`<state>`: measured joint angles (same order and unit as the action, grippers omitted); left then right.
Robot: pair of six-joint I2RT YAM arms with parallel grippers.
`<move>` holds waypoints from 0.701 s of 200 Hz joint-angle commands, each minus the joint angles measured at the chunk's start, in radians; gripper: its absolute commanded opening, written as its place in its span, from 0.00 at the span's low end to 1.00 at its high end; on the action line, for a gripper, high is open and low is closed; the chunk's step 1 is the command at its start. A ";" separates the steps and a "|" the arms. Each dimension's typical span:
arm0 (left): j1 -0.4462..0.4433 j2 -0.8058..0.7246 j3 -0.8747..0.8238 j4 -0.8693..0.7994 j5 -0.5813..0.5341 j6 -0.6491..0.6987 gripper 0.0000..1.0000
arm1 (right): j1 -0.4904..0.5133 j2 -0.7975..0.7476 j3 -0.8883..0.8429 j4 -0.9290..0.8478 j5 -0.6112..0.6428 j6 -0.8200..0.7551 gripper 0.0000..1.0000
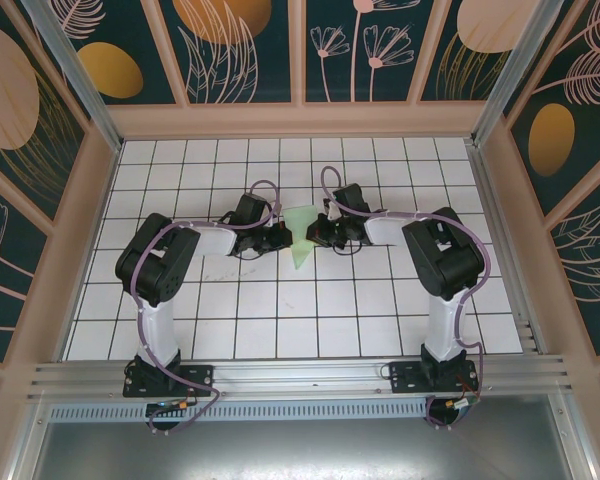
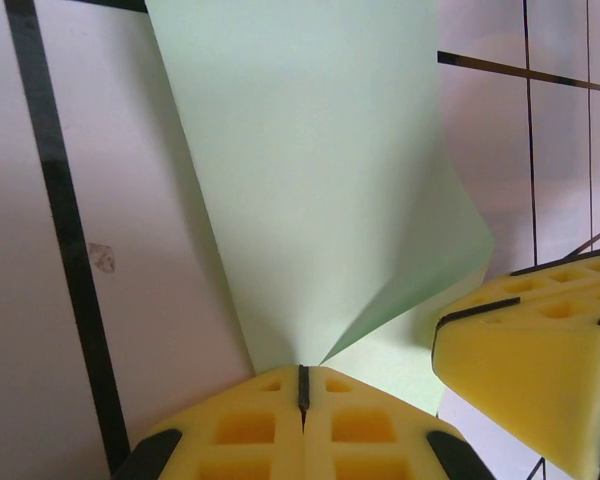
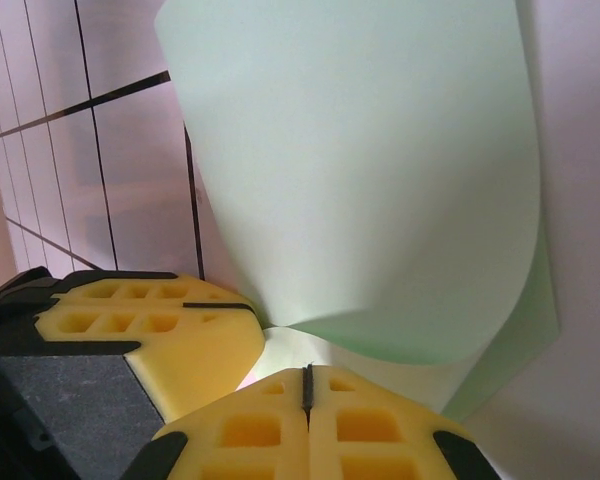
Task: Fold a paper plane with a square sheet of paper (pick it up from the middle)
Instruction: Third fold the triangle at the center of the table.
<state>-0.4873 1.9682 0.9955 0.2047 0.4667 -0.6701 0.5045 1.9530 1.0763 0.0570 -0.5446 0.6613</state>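
The pale mint-green square sheet of paper (image 1: 301,243) is lifted and curled at the middle of the grid table, pinched between both grippers. My left gripper (image 1: 281,238) is shut on its left side; in the left wrist view the paper (image 2: 310,180) runs into the closed seam of the gripper (image 2: 303,372) and bends over in a crease. My right gripper (image 1: 314,236) is shut at the paper's right side; in the right wrist view the sheet (image 3: 360,170) curls upward from the gripper (image 3: 307,372). The two grippers sit almost touching. No paper plane shape shows.
The right gripper's yellow fingers (image 2: 540,350) crowd the left wrist view's lower right. The left gripper's fingers (image 3: 150,325) sit close at the right wrist view's lower left. White grid tiles (image 1: 280,310) surround the arms, with dark teal patterned walls (image 1: 90,210) on each side.
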 commanded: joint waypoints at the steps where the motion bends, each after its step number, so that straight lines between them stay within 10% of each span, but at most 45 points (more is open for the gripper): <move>1: -0.004 0.009 0.018 -0.007 -0.042 0.002 0.00 | 0.000 0.007 -0.004 -0.030 0.025 -0.025 0.02; 140: -0.004 0.025 0.028 -0.011 -0.072 -0.001 0.00 | -0.012 0.045 -0.017 -0.057 0.076 0.004 0.02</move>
<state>-0.4911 1.9690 1.0019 0.2050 0.4408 -0.6739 0.5007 1.9697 1.0752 0.0433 -0.4973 0.6605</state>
